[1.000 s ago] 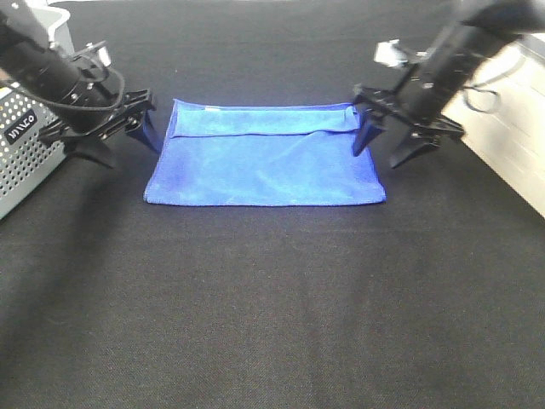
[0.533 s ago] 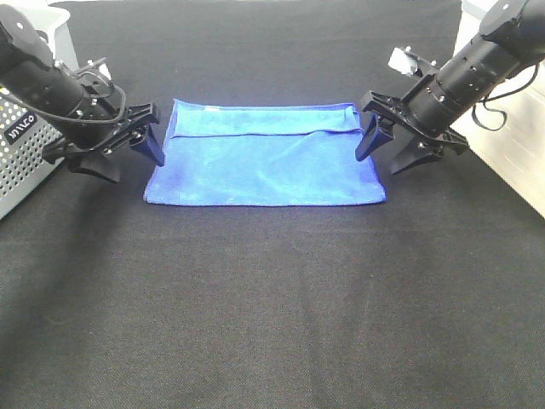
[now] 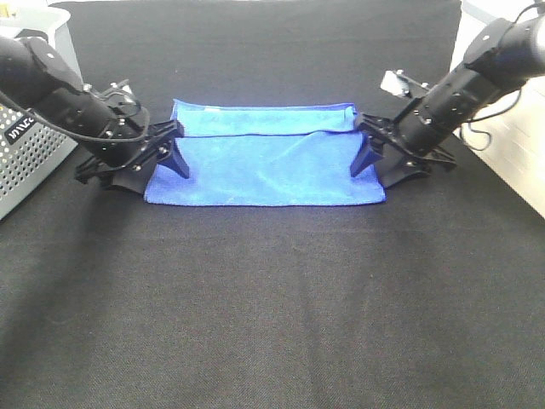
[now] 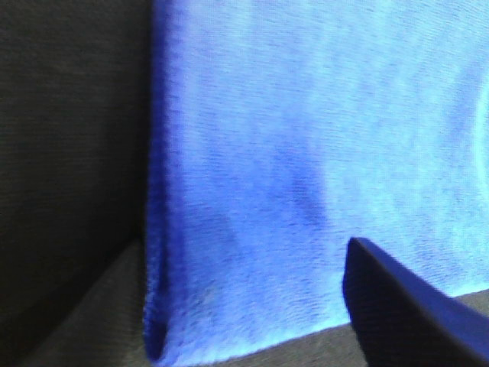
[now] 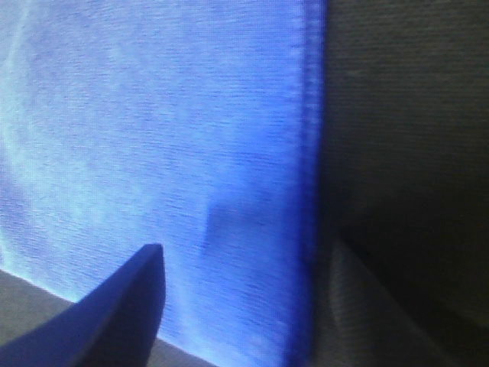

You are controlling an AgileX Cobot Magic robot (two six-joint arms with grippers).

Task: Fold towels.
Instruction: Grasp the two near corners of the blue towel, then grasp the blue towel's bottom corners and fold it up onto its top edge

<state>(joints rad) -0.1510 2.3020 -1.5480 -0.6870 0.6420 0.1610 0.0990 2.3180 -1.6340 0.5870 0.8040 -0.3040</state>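
A blue towel lies flat on the black table, with its far edge folded over as a narrow band. My left gripper is open and low at the towel's left edge, one finger over the cloth and one off it. My right gripper is open and low at the towel's right edge in the same way. The left wrist view shows the towel close up with one dark finger over it. The right wrist view shows the towel's hemmed edge and one finger.
A grey perforated box stands at the left edge behind my left arm. A white wall and a cable are at the right. The black table cloth stretches toward the front.
Both grippers have moved down toward the table, the left one also inward. They now straddle the towel's left and right edges. The towel has not moved.
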